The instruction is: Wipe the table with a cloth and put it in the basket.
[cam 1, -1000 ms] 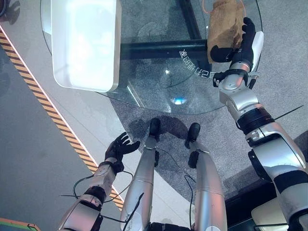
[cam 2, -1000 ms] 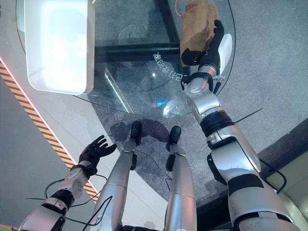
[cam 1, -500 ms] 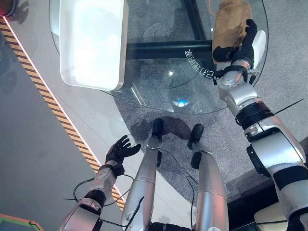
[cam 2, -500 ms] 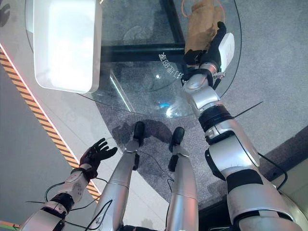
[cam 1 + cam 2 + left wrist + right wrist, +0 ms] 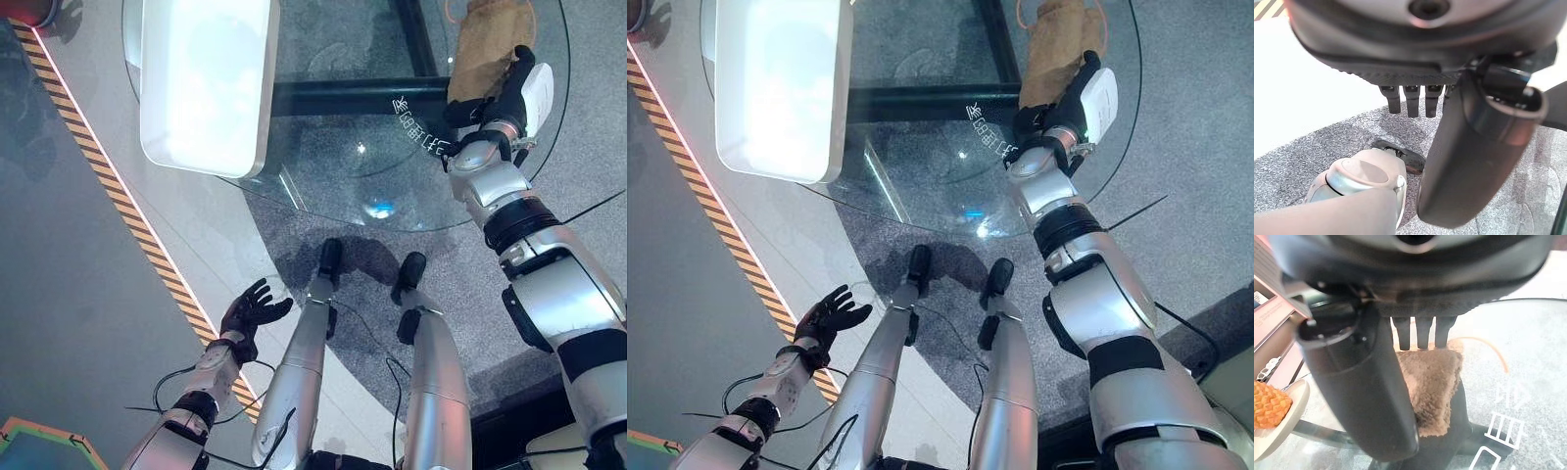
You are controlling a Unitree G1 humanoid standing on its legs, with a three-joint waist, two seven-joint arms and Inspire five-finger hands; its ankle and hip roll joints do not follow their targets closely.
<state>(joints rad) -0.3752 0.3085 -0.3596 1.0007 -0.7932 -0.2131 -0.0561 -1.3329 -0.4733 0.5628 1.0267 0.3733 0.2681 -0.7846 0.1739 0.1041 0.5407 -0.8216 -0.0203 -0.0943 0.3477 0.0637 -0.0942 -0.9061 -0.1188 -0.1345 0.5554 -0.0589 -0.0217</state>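
Meanwhile our right hand (image 5: 505,88) stays open around the brown cloth (image 5: 487,44) at the far right of the glass surface (image 5: 392,166), barely shifted; it is about to grasp the cloth. Our left hand (image 5: 250,310) hangs spread at about table height.

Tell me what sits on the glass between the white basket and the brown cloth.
Nothing does: in the left eye view the glass table is bare between the white basket and the brown cloth, where the right hand rests.

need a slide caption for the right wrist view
Right hand open around a brown cloth on the glass table.
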